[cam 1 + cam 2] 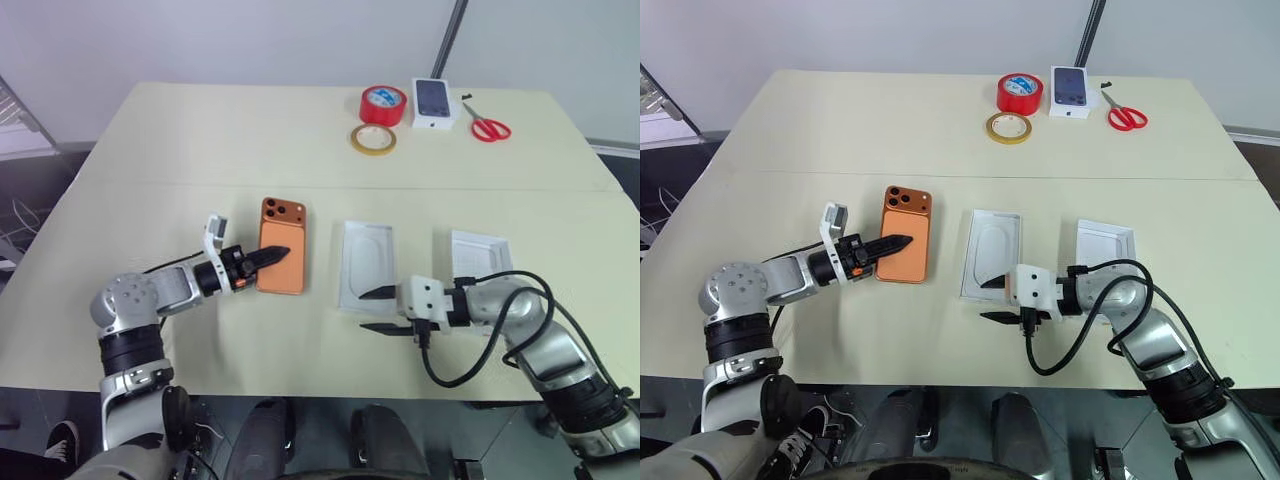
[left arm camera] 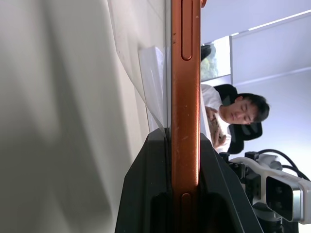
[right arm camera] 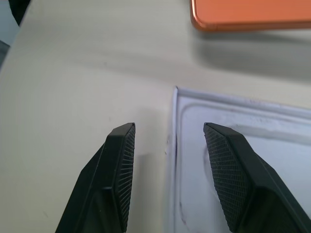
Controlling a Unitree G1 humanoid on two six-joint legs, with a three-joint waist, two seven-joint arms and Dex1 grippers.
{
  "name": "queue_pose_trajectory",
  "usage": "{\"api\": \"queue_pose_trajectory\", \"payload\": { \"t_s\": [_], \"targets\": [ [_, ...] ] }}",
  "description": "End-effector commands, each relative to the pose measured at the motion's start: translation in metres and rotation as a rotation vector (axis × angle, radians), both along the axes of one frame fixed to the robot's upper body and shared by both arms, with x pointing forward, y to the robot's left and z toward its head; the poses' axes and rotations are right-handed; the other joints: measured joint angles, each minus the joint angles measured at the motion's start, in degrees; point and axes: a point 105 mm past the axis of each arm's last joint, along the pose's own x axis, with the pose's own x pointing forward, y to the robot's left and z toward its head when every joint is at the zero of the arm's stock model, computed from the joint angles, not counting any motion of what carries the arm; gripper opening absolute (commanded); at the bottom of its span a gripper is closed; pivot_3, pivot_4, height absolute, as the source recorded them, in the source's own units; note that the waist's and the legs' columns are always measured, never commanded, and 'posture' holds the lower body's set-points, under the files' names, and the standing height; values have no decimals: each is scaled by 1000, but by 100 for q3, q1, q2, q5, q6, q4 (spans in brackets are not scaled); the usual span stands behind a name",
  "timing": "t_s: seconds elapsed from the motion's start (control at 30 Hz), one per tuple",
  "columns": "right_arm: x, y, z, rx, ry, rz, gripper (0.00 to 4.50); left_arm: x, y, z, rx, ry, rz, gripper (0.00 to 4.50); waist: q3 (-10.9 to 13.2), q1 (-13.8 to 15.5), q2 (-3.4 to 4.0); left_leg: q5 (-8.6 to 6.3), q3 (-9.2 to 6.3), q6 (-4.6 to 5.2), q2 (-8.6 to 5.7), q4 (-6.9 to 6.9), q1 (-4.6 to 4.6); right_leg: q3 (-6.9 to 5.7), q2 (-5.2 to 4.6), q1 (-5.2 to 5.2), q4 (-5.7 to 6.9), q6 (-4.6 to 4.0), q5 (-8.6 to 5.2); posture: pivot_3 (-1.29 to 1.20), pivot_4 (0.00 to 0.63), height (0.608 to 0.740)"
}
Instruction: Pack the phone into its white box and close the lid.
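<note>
Meanwhile, left-centre, the left gripper (image 1: 268, 256) pinches the slim copper-orange phone (image 1: 283, 246) by its edge. The right gripper (image 1: 378, 310), half-open and empty, hovers beside the flat white insert (image 1: 365, 264). Next, probably: carry the phone to the white tray (image 1: 478, 252) at right.

One phone (image 1: 282, 258), perhaps two trays (image 1: 366, 264).

phone (image 2: 185, 97) ends cut off, person (image 2: 228, 116) half hidden

Red tape roll (image 1: 384, 104): far side of table (image 1: 200, 140)
Yellow tape ring (image 1: 372, 139): just in front of red roll
Small phone box (image 1: 433, 103): between roll and red-handled scissors (image 1: 488, 127)
Person (image 2: 232, 116): seated beyond the table
</note>
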Motion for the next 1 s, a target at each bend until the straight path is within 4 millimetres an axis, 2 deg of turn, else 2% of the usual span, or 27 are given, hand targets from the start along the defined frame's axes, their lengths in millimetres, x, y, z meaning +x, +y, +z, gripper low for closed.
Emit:
{"api": "queue_pose_trajectory", "payload": {
  "t_s": [0.03, 0.07, 0.17, 0.23, 0.4, 0.47, 0.57, 0.73, 0.87, 0.97, 1.0],
  "targets": [
    [-1, -1, 1, -2, -18, 1, 1777, 1, -6, 21, -23, -87, -36, 0, 0, -1, 0, 0, 0, 0, 0, 0, 0, 0, 0, 0, 0, 0, 0, 0, 150, 728],
    [0, -2, 0, -9, -25, -3, 1521, 1, -6, 21, -22, -87, -35, 0, 0, -4, 0, 0, 0, 0, 0, 0, 0, 0, 0, 0, 0, 0, 0, 0, 150, 728],
    [0, -1, -3, -33, -28, 2, 49, 3, -7, 21, -17, -92, -28, 0, 0, -10, 0, 0, 0, 0, 0, 0, 0, 0, 0, 0, 0, 0, 0, 0, 150, 728],
    [0, 0, -4, -44, -43, 12, 49, 4, -8, 23, -11, -99, -27, 0, 0, -10, 0, 0, 0, 0, 0, 0, 0, 0, 1, -1, 0, 0, 0, 0, 150, 728],
    [1, 17, 15, 51, -51, 17, 49, 8, -11, 42, -70, -136, -26, 0, 1, 3, -1, 1, 0, -1, 0, 2, 0, -1, 1, 0, 0, 0, 0, 0, 150, 728],
    [9, 29, 25, 104, -72, -13, 49, 13, -16, 49, -65, -152, -18, 0, 1, -3, -1, 2, 0, -2, 0, 2, 0, -1, 1, 0, 0, 0, 0, 0, 150, 728],
    [16, 43, 27, 113, -101, -16, 49, 17, -22, 61, -96, -182, -12, 0, 1, -11, -1, 12, 0, -20, 0, 2, 0, -1, 3, 0, 1, 1, 0, 0, 150, 728],
    [19, 55, 20, 91, -116, -3, 49, 18, -30, 63, -106, -182, -25, 0, 1, -12, -2, 16, 2, -25, 0, 1, 0, -1, 6, -1, 1, 2, 0, 0, 150, 728],
    [16, 63, 18, 114, -66, 7, 49, 18, -35, 56, -87, -170, -30, 0, 1, -10, -2, 16, 2, -25, 0, 5, 0, -2, 8, 0, 2, 2, 0, 0, 150, 728],
    [14, 65, 22, 132, -78, 15, 1439, 18, -36, 52, -88, -150, -34, 0, 1, -11, -2, 16, 2, -26, 0, 5, 0, -2, 9, 1, 3, 2, 0, 0, 150, 728],
    [11, 67, 32, 180, -78, 26, 2009, 17, -37, 50, -85, -140, -36, 0, 1, -13, -2, 16, 2, -26, -1, 5, 0, -3, 9, 0, 3, 2, 0, 0, 150, 728]
  ]
}}
